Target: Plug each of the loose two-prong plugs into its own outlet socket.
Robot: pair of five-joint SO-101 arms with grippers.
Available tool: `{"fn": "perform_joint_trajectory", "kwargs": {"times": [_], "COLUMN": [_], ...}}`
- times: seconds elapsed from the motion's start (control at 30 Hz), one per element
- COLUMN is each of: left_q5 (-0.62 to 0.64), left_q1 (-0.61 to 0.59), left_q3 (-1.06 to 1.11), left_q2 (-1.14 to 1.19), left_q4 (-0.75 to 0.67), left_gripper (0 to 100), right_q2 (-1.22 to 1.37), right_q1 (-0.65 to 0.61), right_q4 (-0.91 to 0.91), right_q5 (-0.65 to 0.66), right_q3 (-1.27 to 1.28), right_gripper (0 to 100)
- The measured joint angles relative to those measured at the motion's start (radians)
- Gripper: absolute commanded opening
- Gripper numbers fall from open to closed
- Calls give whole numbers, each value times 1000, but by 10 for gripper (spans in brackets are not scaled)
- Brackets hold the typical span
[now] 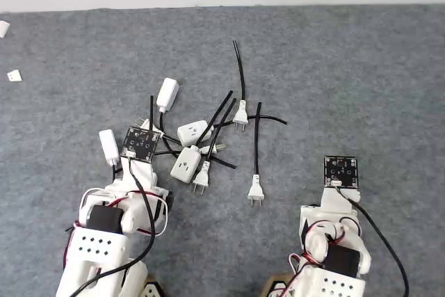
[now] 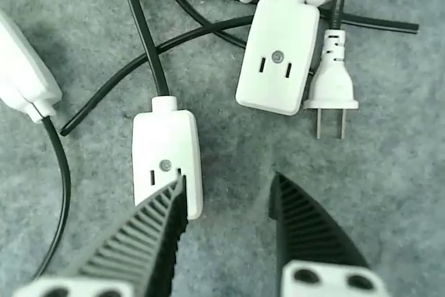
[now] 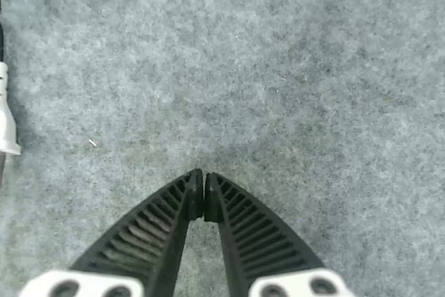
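My left gripper is open and low over the grey mat. One of its fingertips overlaps the end of a white outlet socket on a black cord. Beyond lies a second socket with a white two-prong plug right beside it; these two are the socket and plug in the high view. More sockets and loose plugs lie among crossed black cords. My right gripper is shut on nothing over bare mat, to the right of the pile.
A plug body shows at the edge of the right wrist view. Grey mat stretches open to the right and far side. Two small white scraps lie at the far left. Tangled cords cross the middle.
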Motion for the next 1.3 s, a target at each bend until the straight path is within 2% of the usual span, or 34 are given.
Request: {"fn": "perform_joint_trajectory", "kwargs": {"times": [0.3,0.73,1.3], "left_q5": [14,6,-29], "left_q1": [-34,-94,-104], "left_q3": [0,-81,-138], "left_q2": [38,427,497], "left_q4": [-60,-238,-189], "left_gripper": [195,194,194], "right_q2": [0,0,0], "right_q1": [0,0,0], "right_q4": [0,0,0], "right_q5": [0,0,0], "right_q3": [0,0,0], "right_gripper": [9,9,9]}}
